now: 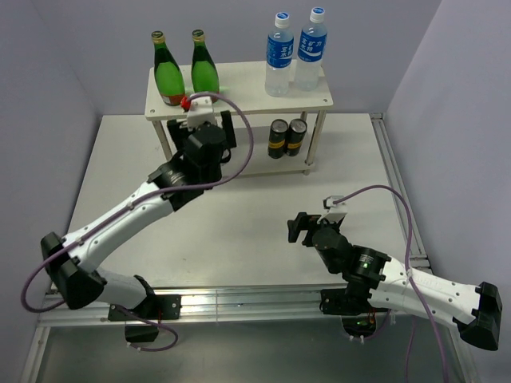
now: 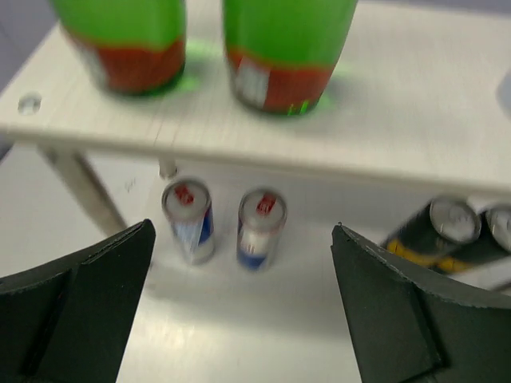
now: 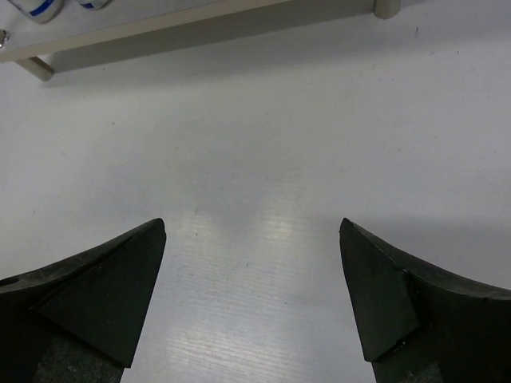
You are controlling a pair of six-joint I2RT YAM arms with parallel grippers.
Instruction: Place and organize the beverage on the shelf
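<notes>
White surface (image 1: pixel 239 239), pale grey walls (image 1: pixel 48 48). At 12 o'clock stands the cream two-tier wooden shelf (image 1: pixel 239 84): green glass bottles (image 1: pixel 168 76) and clear water bottles (image 1: pixel 279 60) on top, black cans (image 1: pixel 287 137) below. Left pincer (image 2: pixel 241 231) and right pincer (image 3: pixel 251 227) gape empty.

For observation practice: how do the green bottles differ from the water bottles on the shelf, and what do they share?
The green bottles are green with red labels; the water bottles are clear with blue labels. The green bottles stand at the left end of the shelf; the water bottles at its right. Both pairs stand upright on its top board.
</notes>
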